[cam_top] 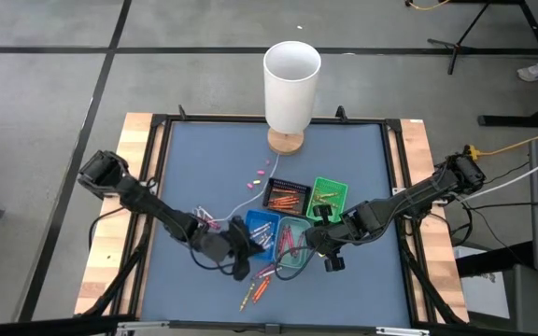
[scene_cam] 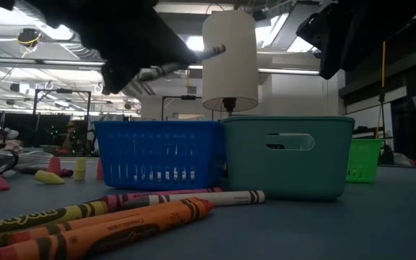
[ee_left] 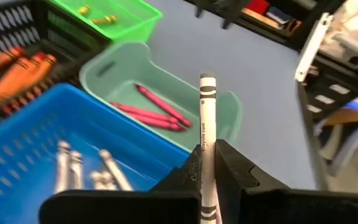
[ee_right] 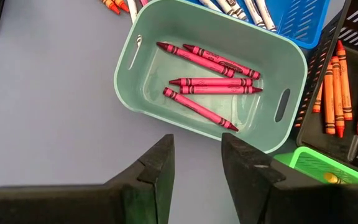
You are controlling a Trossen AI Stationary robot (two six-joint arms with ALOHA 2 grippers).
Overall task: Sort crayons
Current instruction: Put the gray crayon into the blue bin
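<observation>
Gripping a white crayon nearly level, the left gripper hangs over the blue tray, evidently because that tray already holds the pale crayons. At 3 o'clock the teal tray keeps the pink crayons; above it waits the right gripper, jaws apart, empty. Unsorted crayons lie on the table at 6 o'clock.

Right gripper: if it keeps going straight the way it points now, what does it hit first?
Probably the teal tray: the open right gripper points at its near wall, with red crayons inside. Depth is unclear.
</observation>
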